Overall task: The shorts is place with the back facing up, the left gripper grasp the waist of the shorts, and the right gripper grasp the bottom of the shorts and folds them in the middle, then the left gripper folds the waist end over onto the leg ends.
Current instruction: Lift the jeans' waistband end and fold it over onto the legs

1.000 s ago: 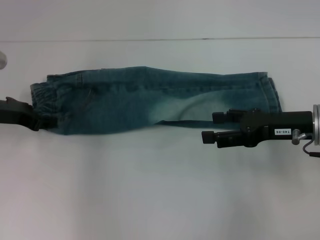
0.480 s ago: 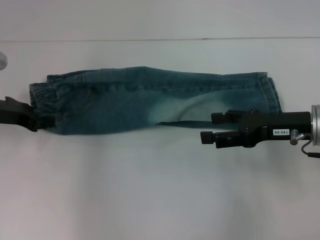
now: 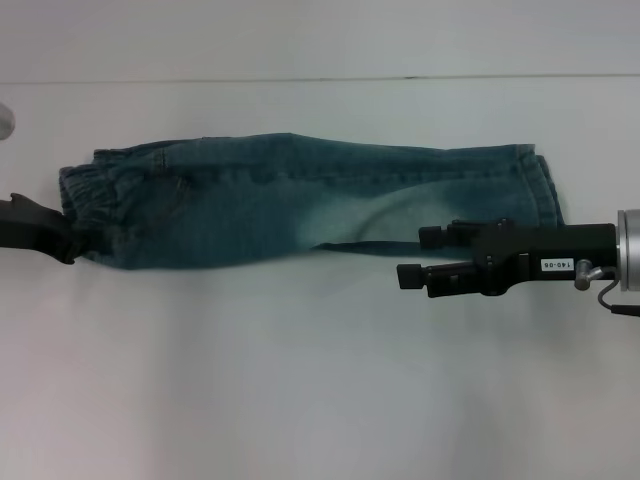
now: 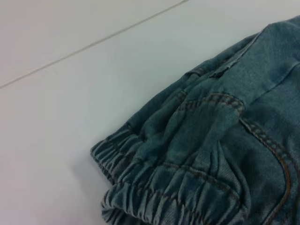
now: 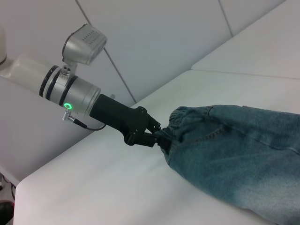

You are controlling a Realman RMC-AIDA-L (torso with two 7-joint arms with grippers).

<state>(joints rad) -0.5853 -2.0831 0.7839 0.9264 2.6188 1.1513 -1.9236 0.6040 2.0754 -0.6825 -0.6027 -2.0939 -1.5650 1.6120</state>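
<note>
The blue denim shorts [image 3: 300,200] lie folded lengthwise on the white table [image 3: 300,380], elastic waist [image 3: 85,195] to the left and leg ends [image 3: 540,190] to the right. My left gripper [image 3: 68,240] is at the near corner of the waist, closing on the fabric. The right wrist view shows its black fingers [image 5: 149,127] pinching the gathered waistband [image 5: 180,119]. In the left wrist view the waistband [image 4: 140,187] and a back pocket seam are visible. My right gripper [image 3: 420,255] hovers open in front of the leg ends, holding nothing.
The table's back edge [image 3: 320,78] runs across behind the shorts. A small grey object [image 3: 4,120] sits at the far left edge. Bare white table surface lies in front of the shorts.
The left gripper has closed further on the waist corner. The right gripper has stayed in place, still open.
</note>
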